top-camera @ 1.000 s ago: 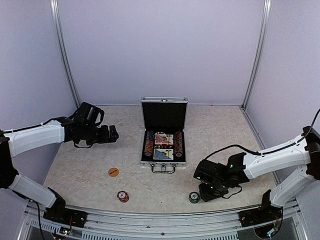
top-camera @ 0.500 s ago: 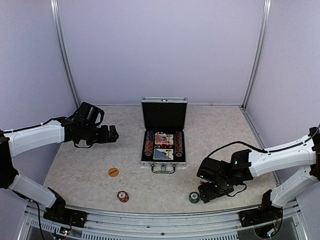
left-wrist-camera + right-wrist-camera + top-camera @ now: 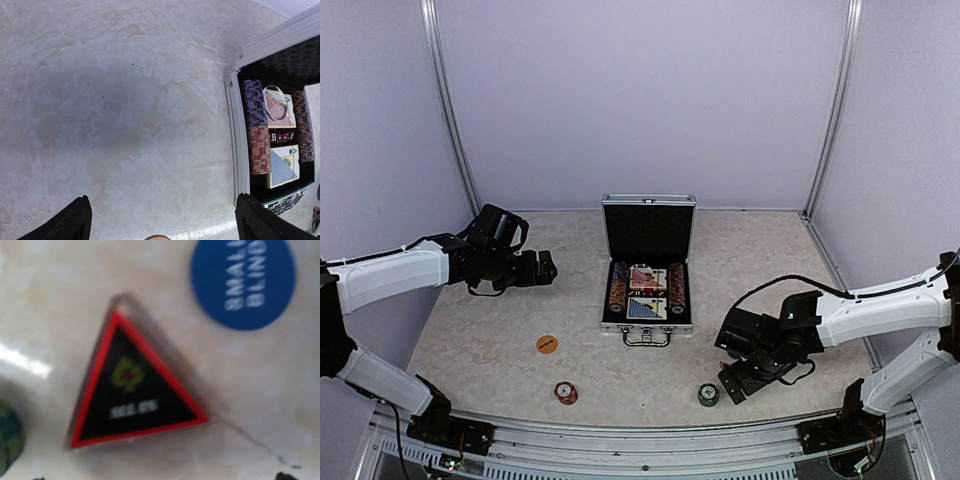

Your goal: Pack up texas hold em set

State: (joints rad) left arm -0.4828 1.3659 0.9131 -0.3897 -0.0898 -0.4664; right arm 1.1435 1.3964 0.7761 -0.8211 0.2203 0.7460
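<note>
The silver case (image 3: 647, 326) stands open mid-table with its lid upright. It holds chip stacks (image 3: 254, 102), a red deck (image 3: 277, 107) and a blue deck (image 3: 282, 165). Just below my right gripper (image 3: 162, 477) the red-black triangle marker (image 3: 135, 390) lies flat on the table. The jaws are open, only their tips showing at the frame's bottom edge. A blue "small blind" disc (image 3: 243, 280) lies beside the marker. My left gripper (image 3: 548, 268) hovers open left of the case with nothing in it.
An orange disc (image 3: 547, 343) lies front left of the case. A red chip stack (image 3: 565, 392) and a green chip stack (image 3: 708, 394) sit near the front edge, the green one close beside my right gripper (image 3: 732, 380).
My right gripper has opened and shifted slightly right, away from the green chip stack. The left arm has not moved.
</note>
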